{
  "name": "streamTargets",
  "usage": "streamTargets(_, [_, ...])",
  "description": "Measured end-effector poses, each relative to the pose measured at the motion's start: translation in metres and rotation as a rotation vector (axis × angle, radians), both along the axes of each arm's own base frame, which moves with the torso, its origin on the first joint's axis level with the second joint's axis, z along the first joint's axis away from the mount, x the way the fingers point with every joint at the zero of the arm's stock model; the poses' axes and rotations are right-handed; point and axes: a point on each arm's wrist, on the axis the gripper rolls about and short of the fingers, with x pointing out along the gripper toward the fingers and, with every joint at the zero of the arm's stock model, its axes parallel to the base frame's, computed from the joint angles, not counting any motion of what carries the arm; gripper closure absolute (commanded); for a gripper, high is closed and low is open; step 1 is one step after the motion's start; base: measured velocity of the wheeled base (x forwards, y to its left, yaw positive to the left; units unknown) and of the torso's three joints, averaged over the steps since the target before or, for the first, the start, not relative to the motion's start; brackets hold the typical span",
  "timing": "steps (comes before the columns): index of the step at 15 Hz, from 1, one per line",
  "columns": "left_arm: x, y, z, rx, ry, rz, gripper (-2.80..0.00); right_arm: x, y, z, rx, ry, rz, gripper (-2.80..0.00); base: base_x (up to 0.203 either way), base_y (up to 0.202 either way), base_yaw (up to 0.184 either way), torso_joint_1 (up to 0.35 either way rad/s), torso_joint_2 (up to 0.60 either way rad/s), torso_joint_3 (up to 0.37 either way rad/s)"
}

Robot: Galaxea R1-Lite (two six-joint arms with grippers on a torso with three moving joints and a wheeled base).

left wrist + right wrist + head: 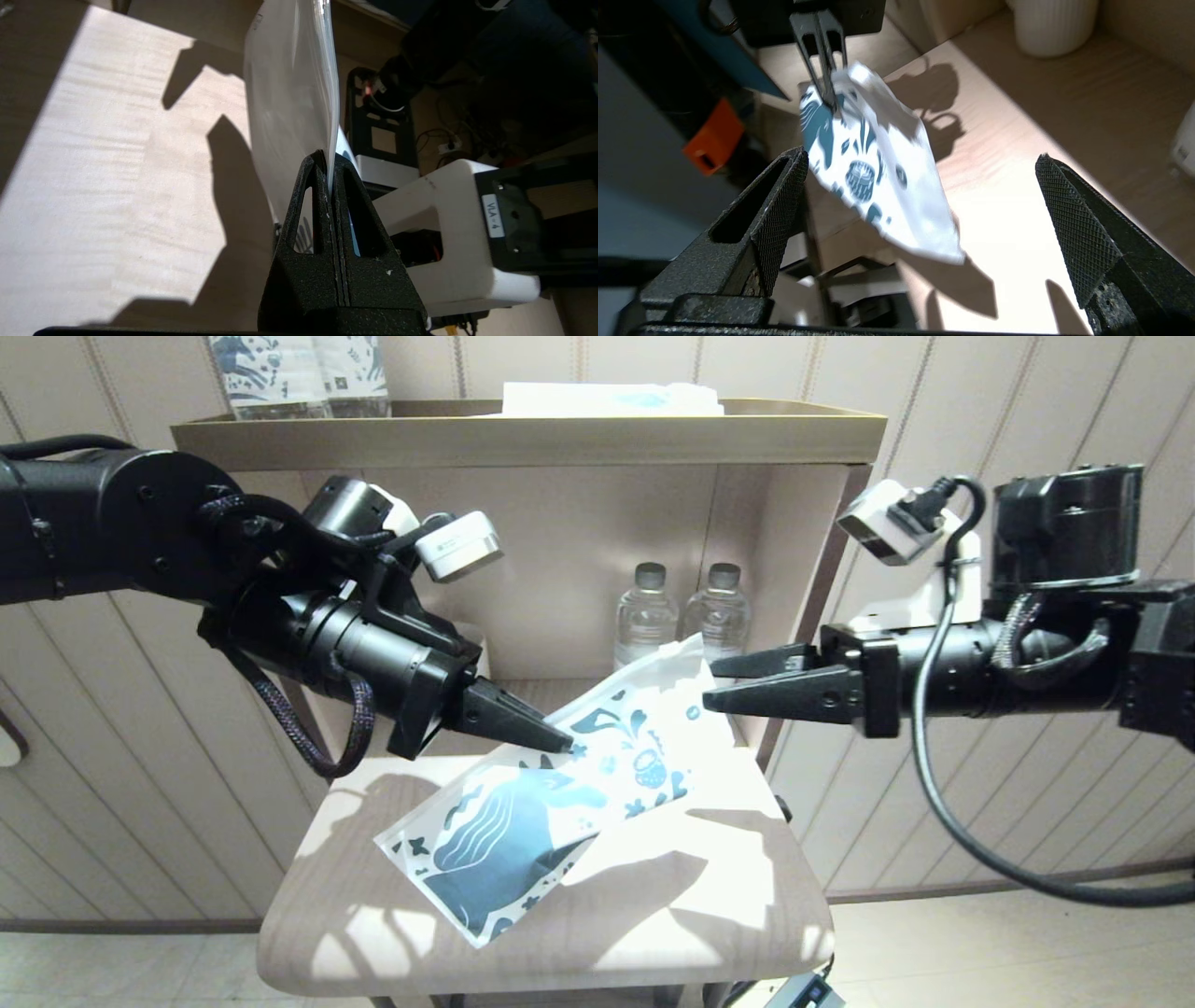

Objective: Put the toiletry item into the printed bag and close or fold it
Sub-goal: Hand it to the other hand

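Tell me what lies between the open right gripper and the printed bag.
Nothing: in the head view, right gripper and printed bag's upper end have only air between.

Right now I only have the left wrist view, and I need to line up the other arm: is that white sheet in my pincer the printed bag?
Observer: Yes. The left pincer is shut on the printed bag; the head view shows its blue horse.
Operator: Where is the other pincer?
Observer: The right pincer is open, level, beside the bag's upper end.
Operator: Anything behind the bag?
Observer: Two water bottles stand on the shelf.
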Motion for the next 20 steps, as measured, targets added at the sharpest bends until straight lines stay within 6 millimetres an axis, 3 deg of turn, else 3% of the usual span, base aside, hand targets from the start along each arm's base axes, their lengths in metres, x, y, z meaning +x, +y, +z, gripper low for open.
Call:
streamTargets(3, [-0.001,0.001,0.006,-0.011,0.015,-0.009,0.0,-0.001,-0.019,0.0,0.012,0.059,0.061,-2.8,0.0,0.0,0.0,0.0,0.0,0.0])
streamTargets(8, [-0.003,0.003,0.018,0.021,0.048,-0.019,0.0,0.004,-0.019,0.013,0.015,0.015,0.109,-2.8,0.0,0.0,0.0,0.0,0.0,0.0])
streamTargets(11, [0.0,0.0,0.011,0.062,0.044,-0.031,0.0,0.004,-0.016,0.027,-0.014,0.018,0.129,-2.8,0.0,0.0,0.0,0.0,0.0,0.0])
streamTargets(20, [0.003,-0.019,-0.005,0.18,-0.002,-0.049,0.0,0.016,0.027,0.006,-0.359,-0.056,0.154,-2.8,0.0,0.0,0.0,0.0,0.0,0.0])
